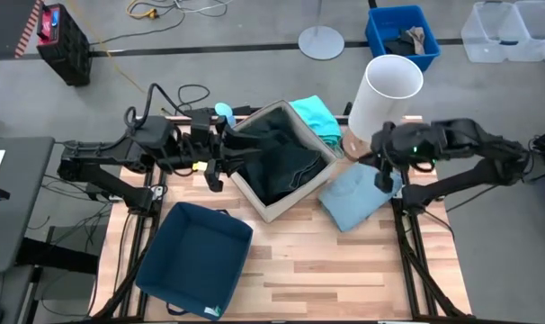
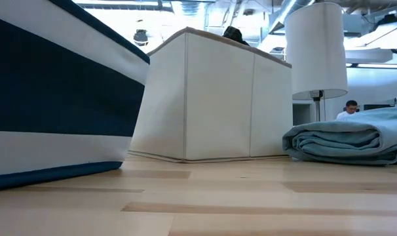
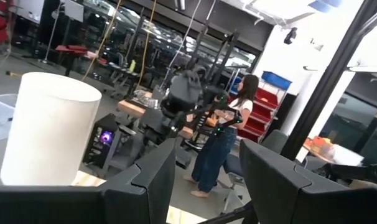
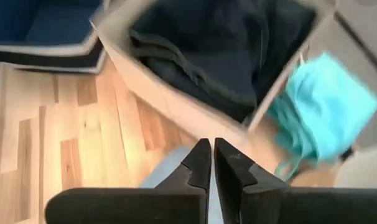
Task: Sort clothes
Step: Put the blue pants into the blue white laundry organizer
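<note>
Right claw [image 1: 381, 176] sits above the folded pale blue garment [image 1: 355, 200] on the desk [image 1: 344, 270] beside the beige fabric box [image 1: 277, 209]; fingers [image 4: 201, 163] nearly touching, gripping nothing. Left claw [image 1: 217, 162] hovers at the box's rim, fingers [image 3: 148, 180] spread and empty. Black garment [image 1: 254, 135] and dark jeans [image 1: 290, 171] lie inside the box, turquoise garment [image 1: 316, 114] lies outside, beside its far edge, navy fabric box [image 1: 196, 261] stands apart.
</note>
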